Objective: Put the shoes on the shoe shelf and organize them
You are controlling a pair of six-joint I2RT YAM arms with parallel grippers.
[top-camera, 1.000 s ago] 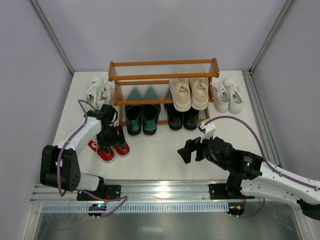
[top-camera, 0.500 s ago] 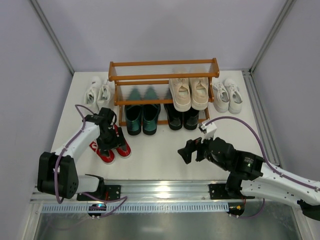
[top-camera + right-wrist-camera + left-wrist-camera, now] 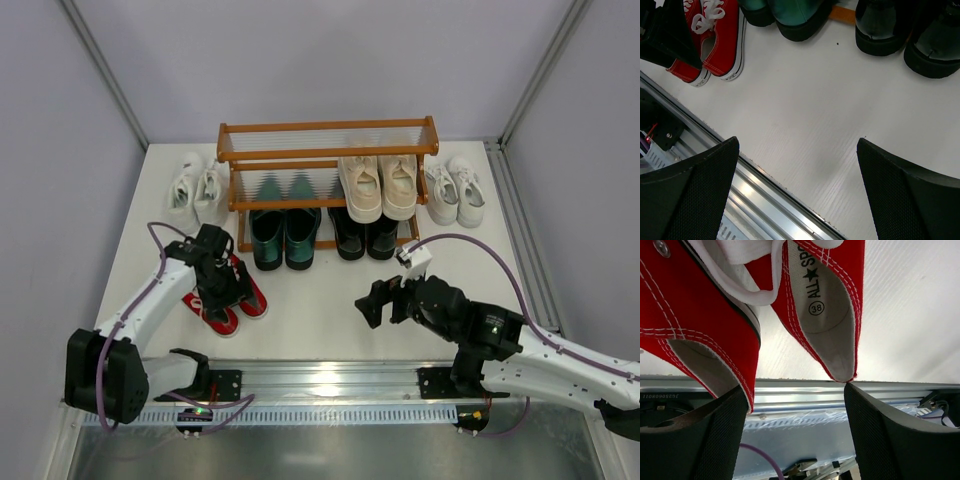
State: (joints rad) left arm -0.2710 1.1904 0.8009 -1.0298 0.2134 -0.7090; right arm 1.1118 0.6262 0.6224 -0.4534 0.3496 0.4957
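The red sneakers lie side by side on the table, left of and in front of the shoe shelf. My left gripper is low over them and open. In the left wrist view its jaws stand wide, with both red heels just at the fingertips and nothing between the tips. Green loafers and black loafers sit on the bottom tier, beige sneakers on the middle tier. My right gripper is open and empty above bare table.
One white pair stands on the table left of the shelf, another to its right. The top tier holds nothing. A metal rail runs along the near edge. The right wrist view shows the red sneakers and the loafer heels.
My left gripper has moved toward the near edge and slightly right, and the red sneakers have shifted and turned with it. The right arm has not moved.
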